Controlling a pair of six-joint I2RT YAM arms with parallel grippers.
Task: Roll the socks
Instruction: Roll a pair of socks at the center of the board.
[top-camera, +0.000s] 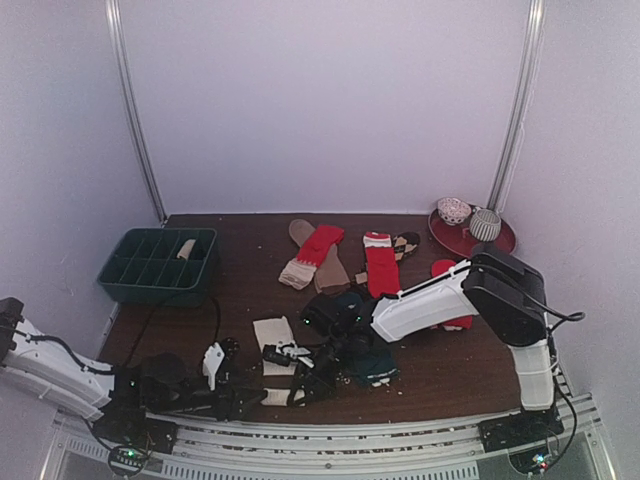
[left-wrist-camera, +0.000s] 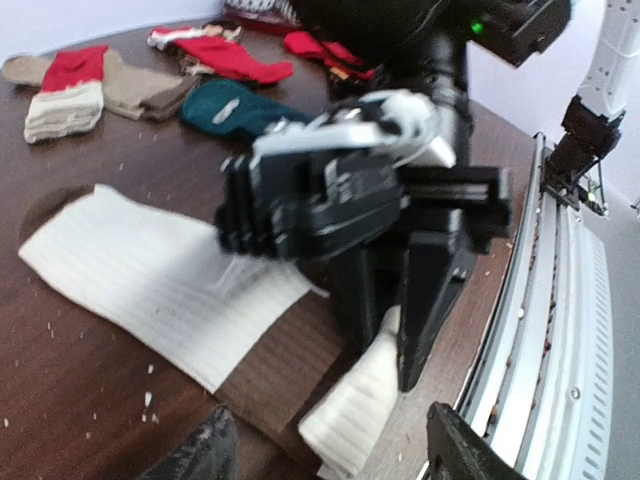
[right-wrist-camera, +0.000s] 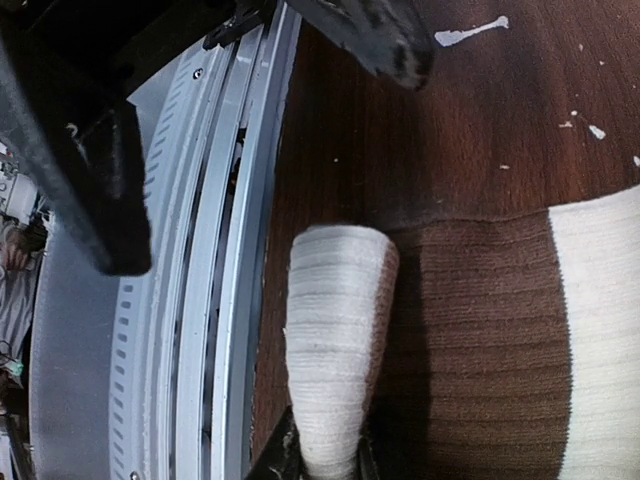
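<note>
A cream sock (left-wrist-camera: 160, 280) lies flat near the table's front edge, also in the top view (top-camera: 272, 335). My right gripper (left-wrist-camera: 395, 340) is shut on the sock's raised near end (right-wrist-camera: 335, 330), pinching it between the black fingers at the bottom of the right wrist view (right-wrist-camera: 325, 465). In the top view the right gripper (top-camera: 300, 380) reaches in from the right. My left gripper (left-wrist-camera: 335, 455) is open and empty, low on the table just left of that end (top-camera: 250, 395). Its fingers (right-wrist-camera: 385, 40) stand wide apart.
A teal sock (left-wrist-camera: 235, 108) lies to the right of the cream one. Red socks (top-camera: 380, 265) and a brown sock (top-camera: 328, 275) lie mid-table. The green tray (top-camera: 130, 280) at the back left holds a cream roll (top-camera: 186, 248). A red plate (top-camera: 500, 245) with bowls is at the back right.
</note>
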